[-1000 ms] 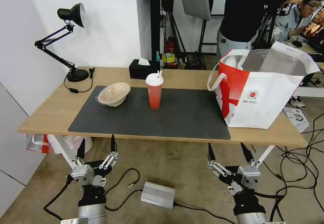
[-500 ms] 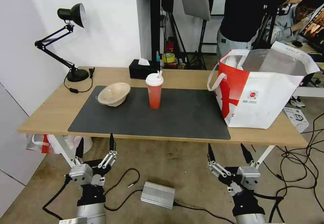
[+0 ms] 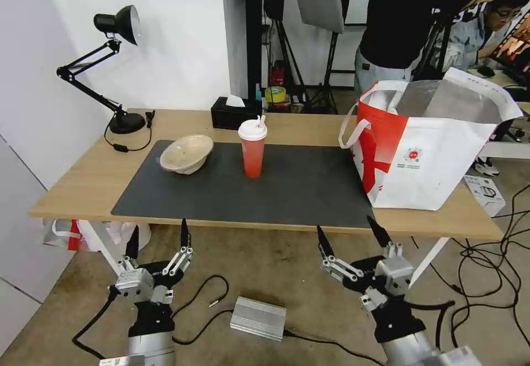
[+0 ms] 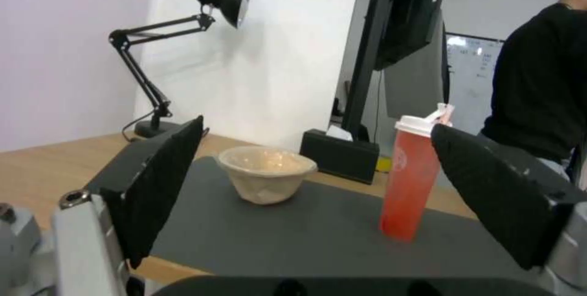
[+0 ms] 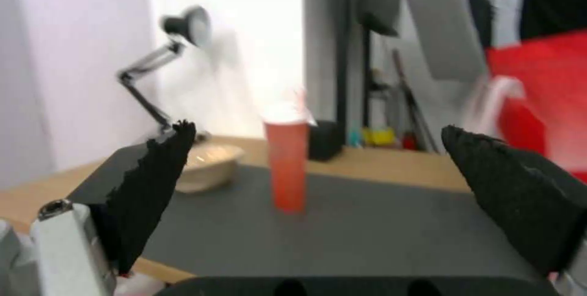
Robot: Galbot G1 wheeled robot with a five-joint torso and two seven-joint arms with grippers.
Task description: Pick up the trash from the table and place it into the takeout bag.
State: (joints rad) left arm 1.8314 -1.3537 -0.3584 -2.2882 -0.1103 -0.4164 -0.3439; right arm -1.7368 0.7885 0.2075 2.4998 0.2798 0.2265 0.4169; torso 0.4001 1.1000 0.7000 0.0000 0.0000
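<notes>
Two trash items on grey mat [image 3: 287, 189] of wood tabletop [image 3: 83, 184]: beige bowl [image 3: 186, 153] left, red cup [image 3: 253, 149] centre. Takeout bag [image 3: 425, 150] at right end, upright, mouth open. Concrete floor, desk lamp [image 3: 110, 62] rear left. Left gripper [image 3: 157, 239] and right gripper [image 3: 350, 233] below front edge, well short of trash, fingers spread, empty. Right gripper shifted left, up since earlier; left unchanged.

I see a light wood-grain table [image 3: 83, 184] under a matt dark grey mat [image 3: 287, 189]. On that mat, the beige bowl [image 3: 186, 153] looks like rough paper pulp and the red cup [image 3: 253, 150] like translucent plastic; beside the mat, the bag's [image 3: 436, 162] lining looks shiny and silvery.
</notes>
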